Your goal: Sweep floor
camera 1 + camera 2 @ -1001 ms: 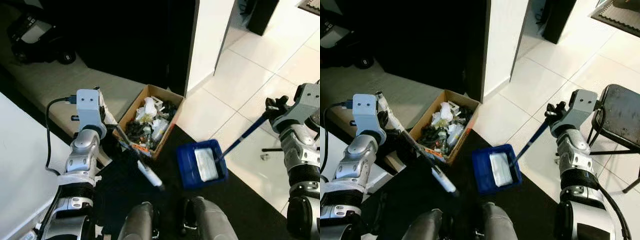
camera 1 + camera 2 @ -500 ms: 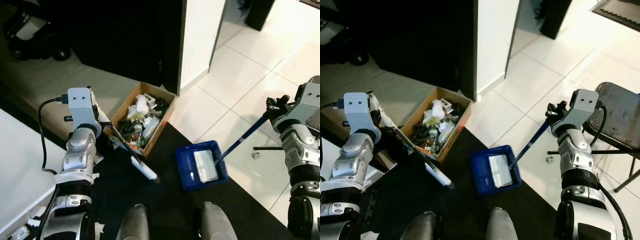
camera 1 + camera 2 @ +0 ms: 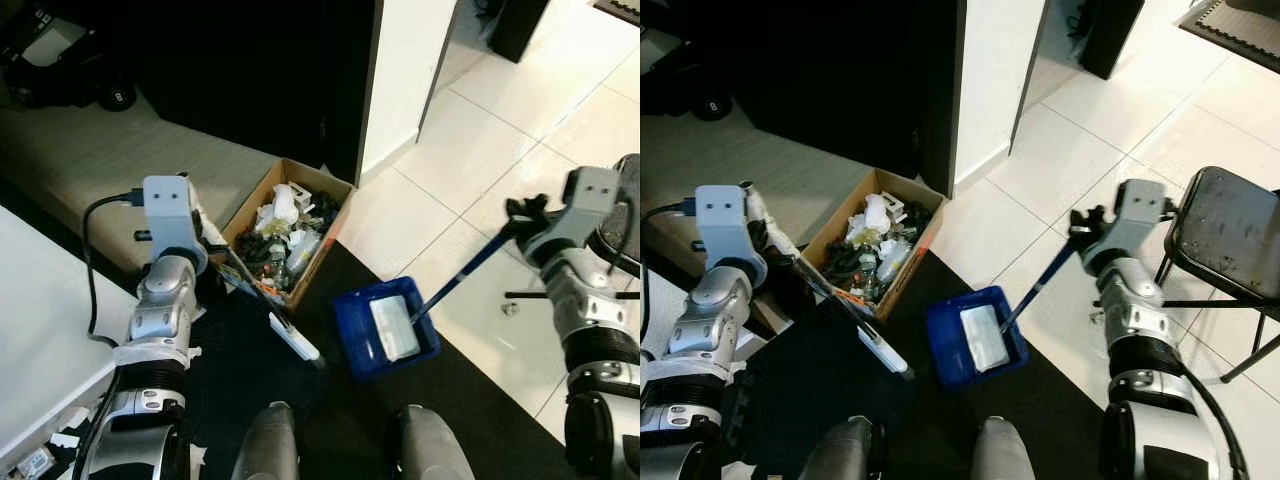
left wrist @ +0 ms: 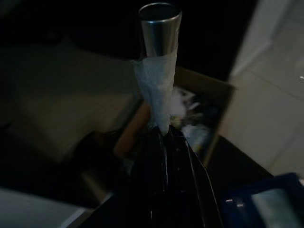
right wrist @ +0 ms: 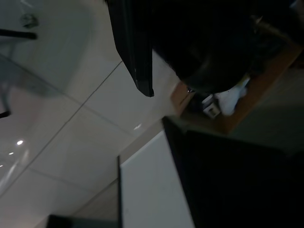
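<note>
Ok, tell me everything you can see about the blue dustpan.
The dustpan is a blue, plastic-looking tray with raised walls, open side up and slightly tilted. It sits on the black mat near the mat's edge by the white tiles, to the right of the cardboard box of rubbish. A pale, flat piece of rubbish lies inside it. A long dark blue handle rises at a slant from it to the right gripper, which holds its top end.

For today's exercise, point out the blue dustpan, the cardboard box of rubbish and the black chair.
blue dustpan (image 3: 945,352): right eye view, on its near blue wall.
cardboard box (image 3: 903,269): right eye view, on its right side wall.
black chair (image 3: 1230,228): right eye view, on the seat.
</note>
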Controlling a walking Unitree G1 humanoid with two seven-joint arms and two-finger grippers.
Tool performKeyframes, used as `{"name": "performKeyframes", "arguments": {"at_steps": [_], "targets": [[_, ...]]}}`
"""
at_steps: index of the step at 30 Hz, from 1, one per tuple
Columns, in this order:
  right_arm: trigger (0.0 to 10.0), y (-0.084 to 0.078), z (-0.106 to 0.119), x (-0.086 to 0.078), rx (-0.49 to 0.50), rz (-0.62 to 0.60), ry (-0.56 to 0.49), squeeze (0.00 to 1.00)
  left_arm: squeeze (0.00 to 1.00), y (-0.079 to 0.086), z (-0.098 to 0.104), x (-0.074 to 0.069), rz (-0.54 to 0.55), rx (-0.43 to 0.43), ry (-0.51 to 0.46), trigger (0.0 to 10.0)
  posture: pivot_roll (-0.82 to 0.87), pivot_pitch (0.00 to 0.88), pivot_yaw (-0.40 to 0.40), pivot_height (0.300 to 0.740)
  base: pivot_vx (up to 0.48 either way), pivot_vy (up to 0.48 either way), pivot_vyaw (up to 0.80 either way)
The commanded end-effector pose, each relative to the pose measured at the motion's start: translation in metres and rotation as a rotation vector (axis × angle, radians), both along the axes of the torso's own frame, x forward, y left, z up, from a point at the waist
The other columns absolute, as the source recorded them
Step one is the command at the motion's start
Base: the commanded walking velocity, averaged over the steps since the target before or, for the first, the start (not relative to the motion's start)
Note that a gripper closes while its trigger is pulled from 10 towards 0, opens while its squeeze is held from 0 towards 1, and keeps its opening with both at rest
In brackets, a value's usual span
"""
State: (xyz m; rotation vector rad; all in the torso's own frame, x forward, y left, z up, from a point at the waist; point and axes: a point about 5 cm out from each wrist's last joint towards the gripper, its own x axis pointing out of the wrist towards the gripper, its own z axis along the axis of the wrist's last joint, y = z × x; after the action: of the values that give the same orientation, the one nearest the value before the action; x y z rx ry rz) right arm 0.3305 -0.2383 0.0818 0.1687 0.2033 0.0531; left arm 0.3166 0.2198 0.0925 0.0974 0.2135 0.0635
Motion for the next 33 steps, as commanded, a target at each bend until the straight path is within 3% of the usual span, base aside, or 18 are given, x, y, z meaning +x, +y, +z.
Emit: {"name": "performKeyframes", "arguments": {"at_steps": [1,5,15,18,33], "targets": [[10.0,0.002,0.000,-0.001,-0.023,0.018,-0.015,0.00,0.00,-0.008,-0.005,-0.003,-0.025,-0.014,0.008,10.0,0.00,0.044,0.017,0.740,0.000,0.000,0.00],[10.0,0.012,-0.001,0.000,-0.042,0.059,-0.015,0.00,0.00,-0.006,-0.005,-0.003,-0.035,-0.001,0.010,10.0,0.00,0.045,0.019,0.740,0.000,0.000,0.51],[10.0,0.015,0.000,0.000,-0.029,0.069,-0.031,0.00,0.00,0.002,-0.003,-0.003,-0.005,0.009,0.016,10.0,0.01,0.046,0.020,0.740,0.000,0.000,0.80],[10.0,0.014,-0.001,-0.001,-0.029,0.066,-0.034,0.00,0.00,-0.001,-0.005,-0.004,-0.010,0.039,0.042,10.0,0.01,0.047,0.021,0.740,0.000,0.000,0.80],[10.0,0.000,0.004,-0.003,-0.049,0.018,-0.056,0.00,0.00,-0.005,-0.006,-0.002,-0.058,0.012,0.086,10.0,0.00,0.041,0.034,0.740,0.000,0.000,0.80]]}}
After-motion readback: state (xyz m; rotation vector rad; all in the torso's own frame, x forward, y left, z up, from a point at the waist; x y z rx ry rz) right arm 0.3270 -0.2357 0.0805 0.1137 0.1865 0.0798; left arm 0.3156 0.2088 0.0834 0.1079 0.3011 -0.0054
